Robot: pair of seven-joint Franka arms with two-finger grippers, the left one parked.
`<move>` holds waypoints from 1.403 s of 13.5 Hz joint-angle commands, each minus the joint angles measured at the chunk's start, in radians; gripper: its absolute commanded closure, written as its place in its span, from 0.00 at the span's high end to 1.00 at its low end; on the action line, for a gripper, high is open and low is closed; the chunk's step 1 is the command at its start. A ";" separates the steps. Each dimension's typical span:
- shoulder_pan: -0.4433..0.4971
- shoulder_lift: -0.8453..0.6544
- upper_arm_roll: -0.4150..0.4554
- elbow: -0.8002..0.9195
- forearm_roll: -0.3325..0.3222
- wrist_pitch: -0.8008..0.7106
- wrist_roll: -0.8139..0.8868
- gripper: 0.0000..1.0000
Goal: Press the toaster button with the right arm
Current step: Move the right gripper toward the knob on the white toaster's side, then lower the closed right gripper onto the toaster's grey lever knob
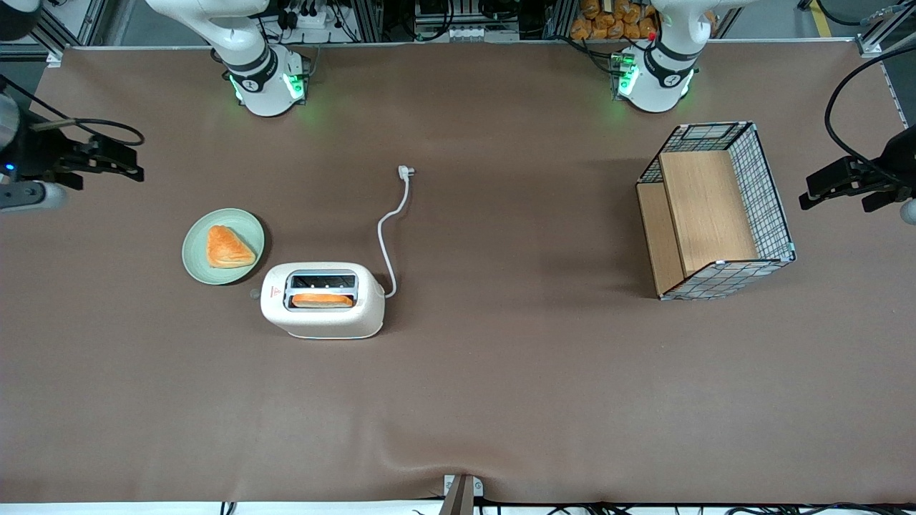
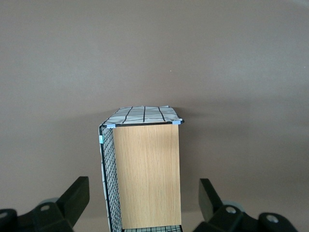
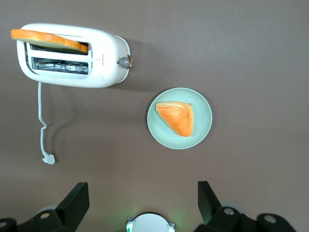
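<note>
- Toaster (image 1: 323, 300) sits nearest the front camera, cream-white, two slots, one slice of toast (image 1: 322, 300) in the slot closer to that camera; other slot empty.
- Toaster button (image 3: 124, 61): small grey knob on the toaster's short end face, the end turned toward the plate (image 1: 223, 246) and the working arm's end of the bench (image 1: 501, 372). From the front it barely peeks out past the body.
- Gripper (image 1: 118, 163) of the right arm hangs high at the working arm's edge of the bench, well apart from the toaster. Fingers (image 3: 72, 203) spread wide, nothing between them.
- Step, as I read it: approach just started. Button untouched.
- Next move calls for: travel across to the knob end, drop to knob height, probably bring the fingers together so a single tip does the pressing, then push down along the end face.
- Room: green plate with a triangular pastry (image 1: 229, 247) lies just beside the knob end, so the lane there is tight; coming in from above looks safer than sweeping low over the plate.
- White cord (image 1: 392, 229) trails off the other end, out of the path.
- Wire basket with wooden panels (image 1: 715, 211) sits far toward the parked arm's end, no concern.
</note>
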 commanded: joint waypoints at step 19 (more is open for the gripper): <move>0.057 0.282 0.000 -0.128 0.067 0.404 -0.821 0.00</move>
